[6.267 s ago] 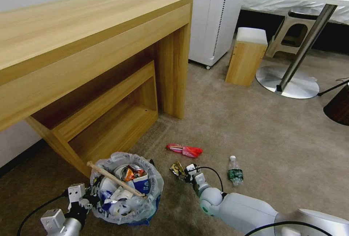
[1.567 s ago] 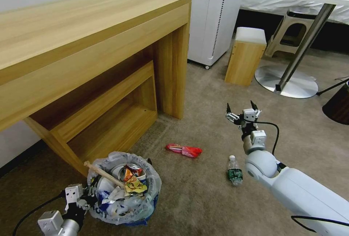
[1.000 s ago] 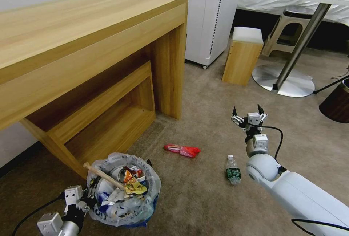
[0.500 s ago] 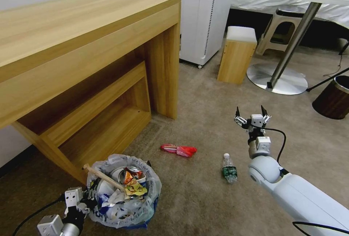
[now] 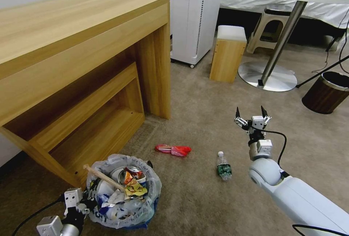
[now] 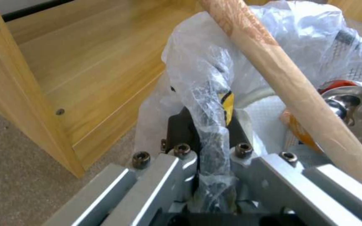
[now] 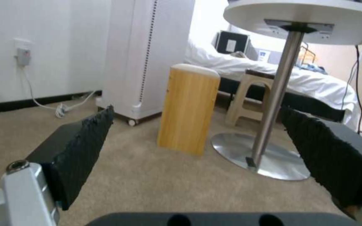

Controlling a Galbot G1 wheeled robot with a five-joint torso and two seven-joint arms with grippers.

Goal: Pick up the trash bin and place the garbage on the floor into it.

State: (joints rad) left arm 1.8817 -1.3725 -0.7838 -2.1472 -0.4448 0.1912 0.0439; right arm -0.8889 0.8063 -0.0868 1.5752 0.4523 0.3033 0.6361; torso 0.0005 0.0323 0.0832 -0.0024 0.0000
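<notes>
Down at the left, the left gripper (image 5: 89, 198) is clamped on the bag-lined rim of the trash bin (image 5: 151, 196), which sits on the beige floor (image 5: 196, 207) by the wooden desk (image 5: 72, 47). The bin's packed: a wooden stick (image 5: 103, 178) lies across crumpled wrappers, and what looks like a crushed can shows beneath. Moving right, a red wrapper (image 5: 172, 150) lies on the carpet, then a plastic bottle (image 5: 224, 166) on its side. Just beyond the bottle, the right gripper (image 5: 251, 114) hangs above the floor, fingers (image 7: 86, 138) spread wide, holding nothing.
</notes>
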